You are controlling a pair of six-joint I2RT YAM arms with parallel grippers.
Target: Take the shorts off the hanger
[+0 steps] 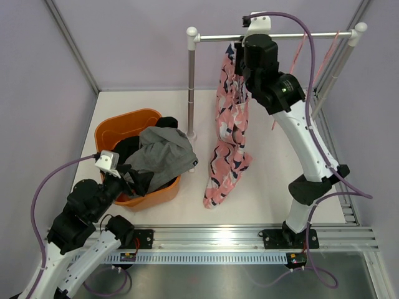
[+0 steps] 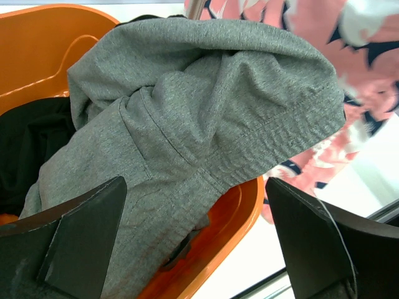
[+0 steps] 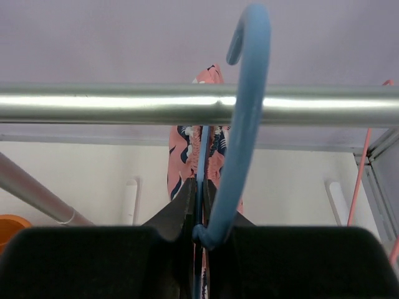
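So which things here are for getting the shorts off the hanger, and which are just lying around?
For the job:
- shorts
- hanger
- rail it hooks over
- right gripper, shut on the hanger

Just lying about:
- basket
- grey garment in it
- black clothes in it
- left gripper, open over the basket

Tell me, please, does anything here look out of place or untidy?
The grey garment is not fully inside the orange basket: it spills over the rim on the side nearer the rack. The pink shorts hang bunched and lopsided from the blue hanger, which the right gripper pinches below its hook.
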